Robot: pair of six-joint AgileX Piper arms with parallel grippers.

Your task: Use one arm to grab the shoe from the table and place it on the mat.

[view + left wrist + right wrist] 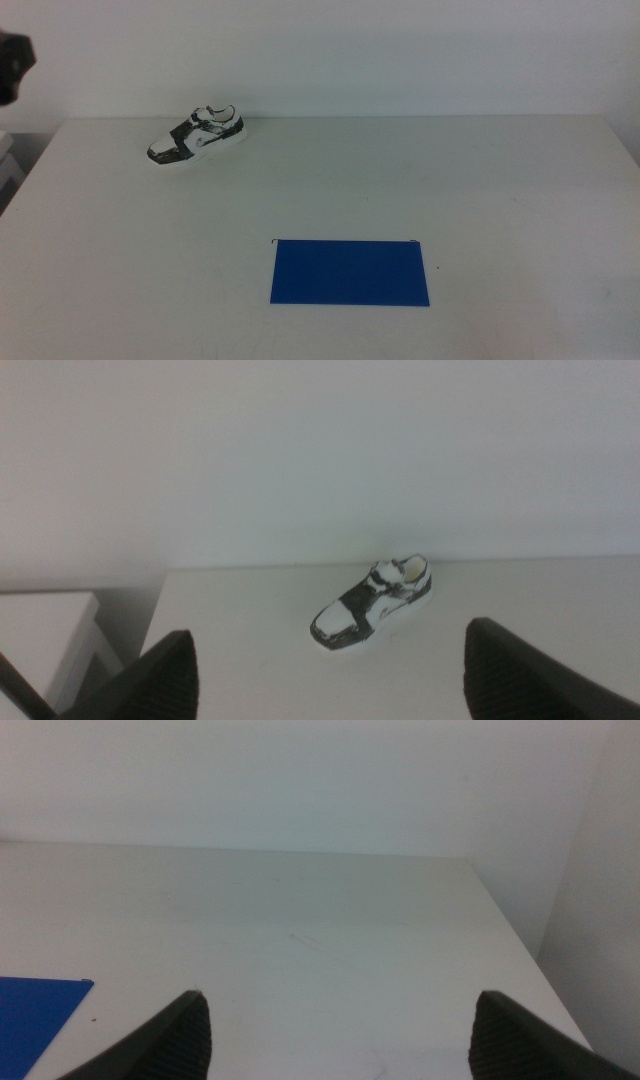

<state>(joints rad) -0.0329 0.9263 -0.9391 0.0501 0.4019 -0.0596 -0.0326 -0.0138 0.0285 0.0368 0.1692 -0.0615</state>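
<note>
Left gripper (330, 675) wide open, facing shoe (372, 602), well apart from mat (350, 272). Right gripper (340, 1035) open, beside mat. Risk: shoe probably tipping if pinched off-centre.

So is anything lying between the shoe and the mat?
No: in the middle view, only bare table separates the shoe from the mat.

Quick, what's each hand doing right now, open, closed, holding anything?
Left hand: open, holding nothing, facing the shoe.
Right hand: open, holding nothing, over bare table.
</note>
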